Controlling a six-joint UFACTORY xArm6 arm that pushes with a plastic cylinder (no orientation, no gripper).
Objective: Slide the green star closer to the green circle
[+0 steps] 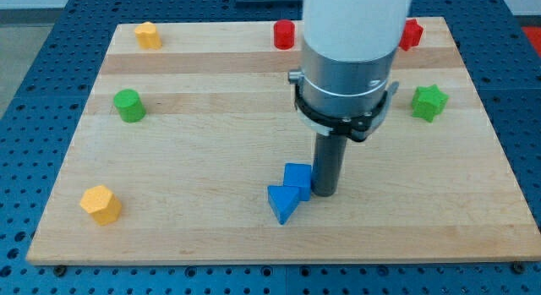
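Observation:
The green star (pixel 428 101) lies near the board's right edge, in the upper half of the view. The green circle (pixel 129 105) stands far across the board near the left edge, at about the same height in the view. My tip (pixel 325 192) rests on the board low in the middle, touching the right side of a blue cube (pixel 297 177). The tip is well left of and below the green star.
A blue triangle (pixel 282 204) touches the blue cube's lower left. A yellow block (pixel 148 35) sits top left, another yellow block (pixel 101 204) bottom left. A red cylinder (pixel 284 34) and a red block (pixel 411 33) sit at the top. The wooden board (pixel 211 236) lies on a blue perforated table.

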